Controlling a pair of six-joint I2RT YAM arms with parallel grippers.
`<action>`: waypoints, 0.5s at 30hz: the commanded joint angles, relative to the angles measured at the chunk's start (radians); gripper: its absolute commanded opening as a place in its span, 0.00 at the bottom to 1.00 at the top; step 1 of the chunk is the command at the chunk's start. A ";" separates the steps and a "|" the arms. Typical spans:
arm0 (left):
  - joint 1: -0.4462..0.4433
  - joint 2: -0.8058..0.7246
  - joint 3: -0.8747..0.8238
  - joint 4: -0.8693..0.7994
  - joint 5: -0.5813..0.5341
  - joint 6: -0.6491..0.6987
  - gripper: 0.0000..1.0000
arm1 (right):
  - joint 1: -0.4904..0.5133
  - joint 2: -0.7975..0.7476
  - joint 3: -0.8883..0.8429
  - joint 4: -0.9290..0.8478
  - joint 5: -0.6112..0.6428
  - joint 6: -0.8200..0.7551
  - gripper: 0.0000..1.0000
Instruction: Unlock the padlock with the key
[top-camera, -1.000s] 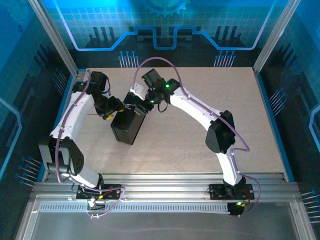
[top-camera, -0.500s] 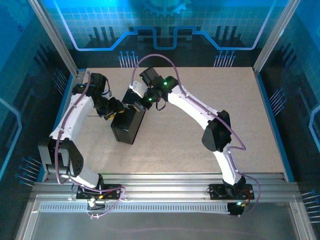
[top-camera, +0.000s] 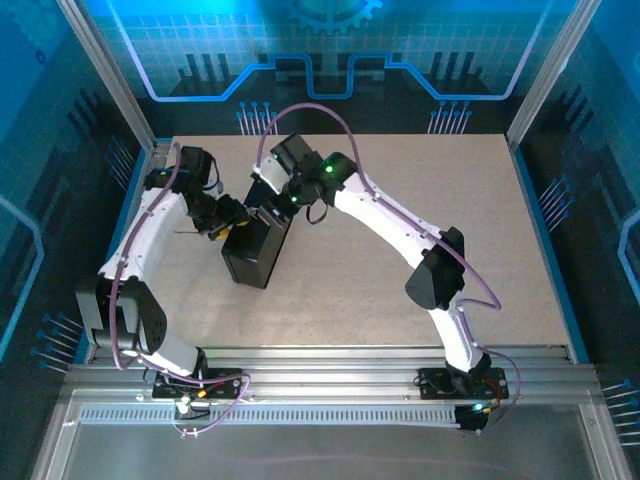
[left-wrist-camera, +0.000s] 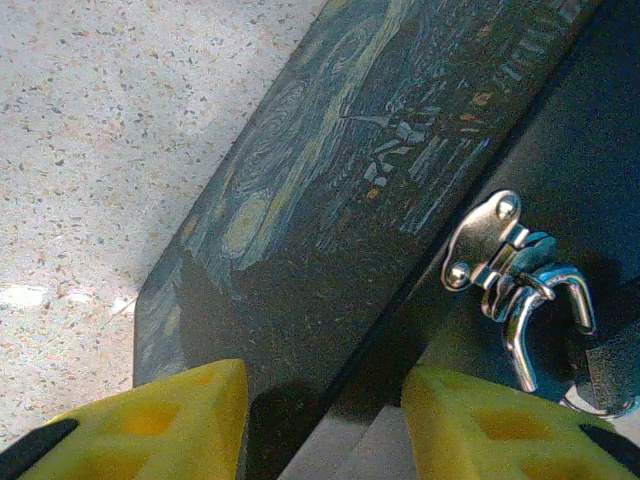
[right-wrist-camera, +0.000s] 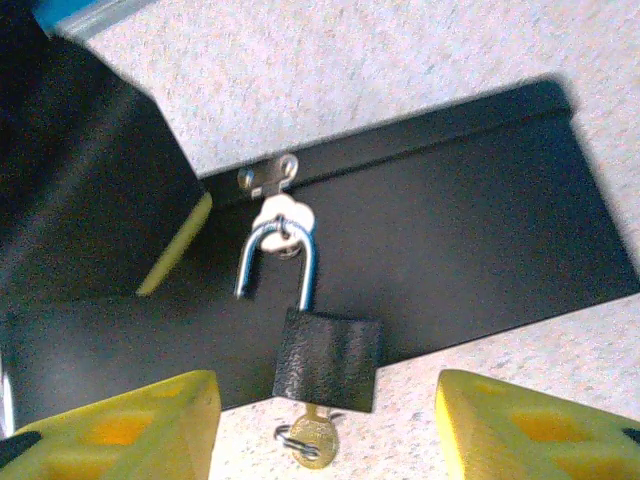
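Observation:
The black padlock (right-wrist-camera: 328, 358) hangs from the hasp (right-wrist-camera: 268, 180) of a black box (top-camera: 250, 258). Its silver shackle (right-wrist-camera: 282, 262) is raised, with one leg free of the body. A brass key (right-wrist-camera: 313, 440) sticks out of the lock's underside, on a small ring. My right gripper (right-wrist-camera: 328, 415) is open, its yellow fingers (right-wrist-camera: 120, 430) well apart on either side of the lock and key, touching neither. My left gripper (left-wrist-camera: 325, 420) is closed across the box's edge, one finger on the painted lid (left-wrist-camera: 330, 180) and one on the hasp side. The shackle (left-wrist-camera: 548, 310) shows there too.
The box stands on a speckled beige table (top-camera: 420, 200), left of centre, between both wrists. Blue panels and metal posts wall in the table. An aluminium rail (top-camera: 330, 365) runs along the near edge. The right half of the table is bare.
My right gripper has widened its jaws and drawn back a little toward the far left. The left arm and the box have stayed put.

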 joint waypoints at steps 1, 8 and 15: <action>0.006 0.025 -0.034 -0.046 -0.013 0.013 0.46 | -0.005 0.056 0.086 -0.053 0.030 -0.055 0.61; 0.007 0.028 -0.029 -0.048 -0.008 0.010 0.46 | -0.005 0.143 0.159 -0.073 0.021 -0.104 0.62; 0.009 0.027 -0.033 -0.052 -0.014 0.013 0.46 | -0.007 0.193 0.166 -0.085 -0.020 -0.125 0.62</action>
